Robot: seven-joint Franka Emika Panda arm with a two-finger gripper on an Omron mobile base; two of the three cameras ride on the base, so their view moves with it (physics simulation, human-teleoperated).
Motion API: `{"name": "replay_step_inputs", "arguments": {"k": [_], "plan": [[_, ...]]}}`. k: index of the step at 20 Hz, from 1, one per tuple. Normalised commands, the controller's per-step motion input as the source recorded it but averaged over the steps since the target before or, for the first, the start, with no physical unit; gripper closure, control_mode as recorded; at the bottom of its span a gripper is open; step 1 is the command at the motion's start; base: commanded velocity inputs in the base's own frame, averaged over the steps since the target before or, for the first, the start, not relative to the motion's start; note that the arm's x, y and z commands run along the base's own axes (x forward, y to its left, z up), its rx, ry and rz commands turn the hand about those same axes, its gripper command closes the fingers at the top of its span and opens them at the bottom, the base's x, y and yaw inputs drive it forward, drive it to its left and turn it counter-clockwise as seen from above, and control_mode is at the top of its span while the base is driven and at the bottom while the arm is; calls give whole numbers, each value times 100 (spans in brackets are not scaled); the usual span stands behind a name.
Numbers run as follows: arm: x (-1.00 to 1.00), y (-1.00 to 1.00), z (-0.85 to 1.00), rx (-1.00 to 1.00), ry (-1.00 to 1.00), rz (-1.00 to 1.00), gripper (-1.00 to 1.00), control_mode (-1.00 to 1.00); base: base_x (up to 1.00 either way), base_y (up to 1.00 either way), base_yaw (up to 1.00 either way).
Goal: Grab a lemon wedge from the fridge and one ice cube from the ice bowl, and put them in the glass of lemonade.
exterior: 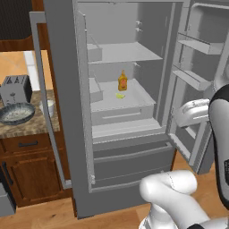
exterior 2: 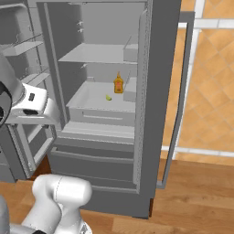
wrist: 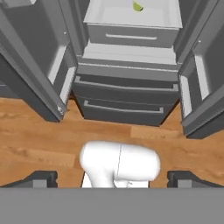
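The fridge (exterior: pixel 67 112) stands ahead of the gripper (wrist: pixel 112 178) with both doors swung wide, its two lower drawers below the shelves. The gripper hangs in front of it, jaws spread fully and holding nothing, well short of the shelf.

Off to the gripper's left, the counter (exterior: pixel 42 123) carries a toaster (exterior: pixel 15 88), the ice bowl (exterior: pixel 17 112) and the glass of lemonade (exterior: pixel 48 107) just beside the bowl.

On the middle shelf, ahead of the gripper, an orange bottle (exterior: pixel 122 81) stands upright. The lemon wedge (exterior: pixel 120 95) lies just in front of it, close by.

Likely risks: the arm clipping the right door's bins on the way in; a finger knocking the bottle over, since it sits right behind the wedge; and the wide jaws sliding over so small a slice and pushing it away instead of pinching it.
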Motion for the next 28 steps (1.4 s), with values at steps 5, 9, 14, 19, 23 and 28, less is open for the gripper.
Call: {"name": "replay_step_inputs", "arguments": {"k": [5, 9, 14, 19, 23, 28], "plan": [[13, 0, -21, -3, -11, 0, -100, -100, 0, 0, 0], [3, 0, -9, -1, -1, 0, -100, 100, 34, 0, 0], [0, 0, 0, 0, 0, 0, -100, 100, 76, 0, -1], [0, 0, 0, 0, 0, 0, -100, 100, 69, -6, -5], [0, 0, 0, 0, 0, 0, -100, 100, 66, -13, -4], [13, -2, -10, -1, 0, 0, -100, -100, 23, -4, -1]]}}
